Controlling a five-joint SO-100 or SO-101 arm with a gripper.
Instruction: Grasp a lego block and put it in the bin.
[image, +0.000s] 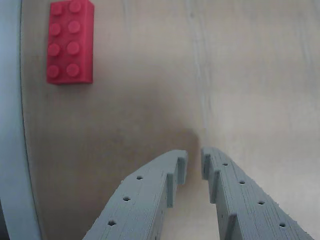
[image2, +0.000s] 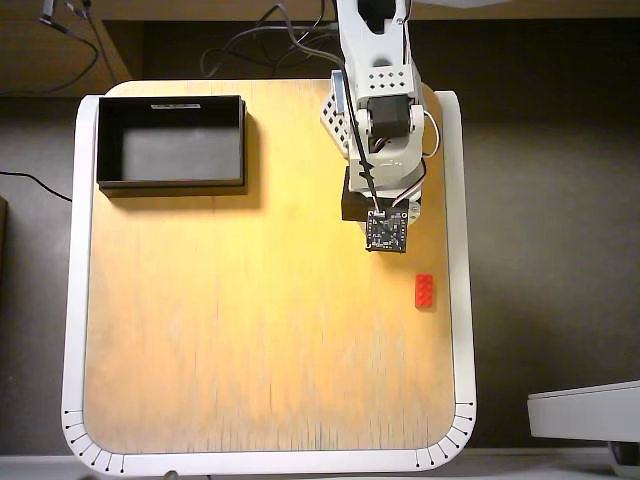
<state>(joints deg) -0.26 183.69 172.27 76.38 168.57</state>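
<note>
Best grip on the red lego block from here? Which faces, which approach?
Take the lego block across its short width, fingers on the two long side faces, coming straight down from above. It lies flat, studs up, alone on the table near the right rim in the overhead view, so the sides are free. The tool, nearly shut, would need opening first.

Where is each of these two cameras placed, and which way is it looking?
Wrist view: rides on the arm, looking down past its own grey gripper, fingertips nearly closed, at the wooden table and the small red studded plastic brick.
Overhead view: fixed above, looking straight down at the whole table, the white arm and the shallow black rectangular bin, which is empty.
Shared: both show the red brick and the tabletop.
</note>
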